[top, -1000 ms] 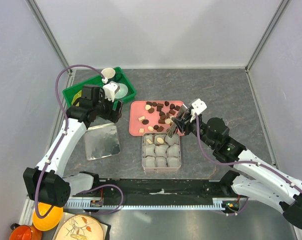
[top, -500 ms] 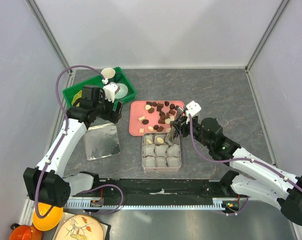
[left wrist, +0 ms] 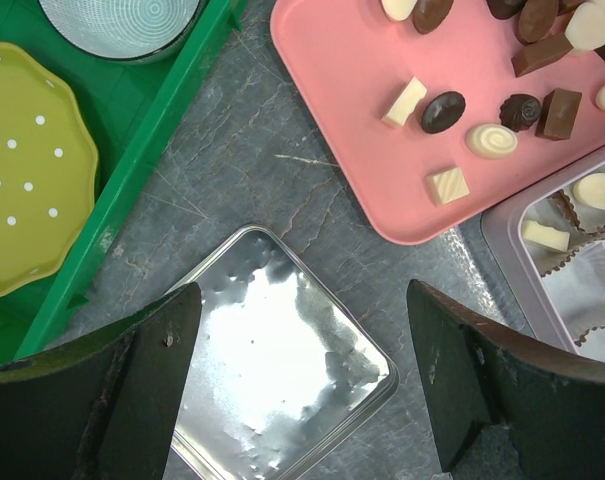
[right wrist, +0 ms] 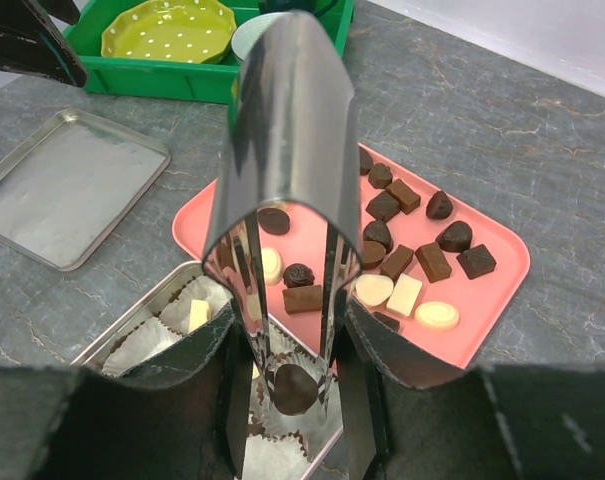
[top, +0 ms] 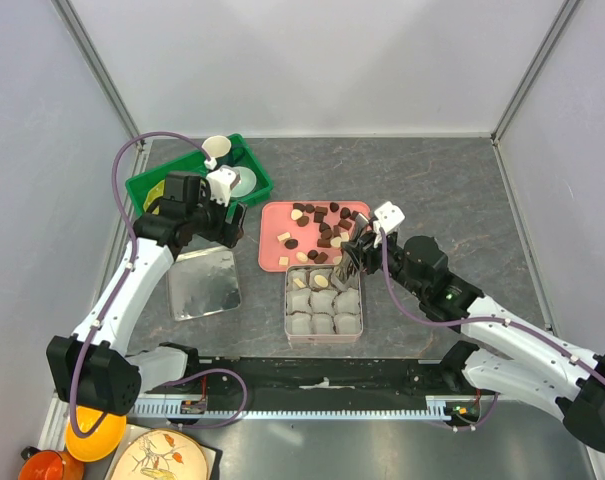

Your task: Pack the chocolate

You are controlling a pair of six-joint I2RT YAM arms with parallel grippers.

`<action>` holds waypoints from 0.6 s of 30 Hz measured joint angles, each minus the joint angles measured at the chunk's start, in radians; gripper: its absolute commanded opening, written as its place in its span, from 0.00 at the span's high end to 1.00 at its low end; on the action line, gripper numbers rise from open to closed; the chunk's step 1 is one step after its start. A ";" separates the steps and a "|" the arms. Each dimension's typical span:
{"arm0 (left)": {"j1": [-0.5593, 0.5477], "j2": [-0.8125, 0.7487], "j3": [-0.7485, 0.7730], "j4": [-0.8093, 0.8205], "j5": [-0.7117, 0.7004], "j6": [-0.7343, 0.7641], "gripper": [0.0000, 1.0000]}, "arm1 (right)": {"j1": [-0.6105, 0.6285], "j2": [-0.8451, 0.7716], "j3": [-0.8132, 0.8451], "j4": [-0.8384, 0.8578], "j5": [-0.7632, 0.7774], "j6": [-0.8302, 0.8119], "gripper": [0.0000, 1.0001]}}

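Right gripper (right wrist: 294,425) was clamped on metal tongs (right wrist: 282,150). The tong tips pinched one dark chocolate (right wrist: 292,388) just over the paper cups (right wrist: 147,345) in the tin (top: 286,310). We noted most chocolates (top: 322,225) lying loose on the pink tray (right wrist: 207,228), with a few cream pieces (left wrist: 594,190) already in cups. Left gripper (left wrist: 300,330) hung over the tin lid (left wrist: 282,400), jaws wide apart, gripping nothing.

green crate (left wrist: 117,150) holds a yellow dotted plate (left wrist: 22,170); silver lid (left wrist: 272,370) beside it.
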 measured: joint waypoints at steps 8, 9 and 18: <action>0.000 -0.013 0.000 0.000 0.000 0.000 0.10 | 0.000 -0.028 0.001 -0.002 -0.003 0.000 0.54; 0.000 -0.013 0.000 0.000 0.000 0.000 0.10 | 0.000 -0.028 0.001 -0.003 -0.004 0.000 0.54; 0.000 -0.013 0.000 0.000 -0.005 0.001 0.10 | 0.000 -0.028 0.002 -0.005 -0.008 -0.001 0.57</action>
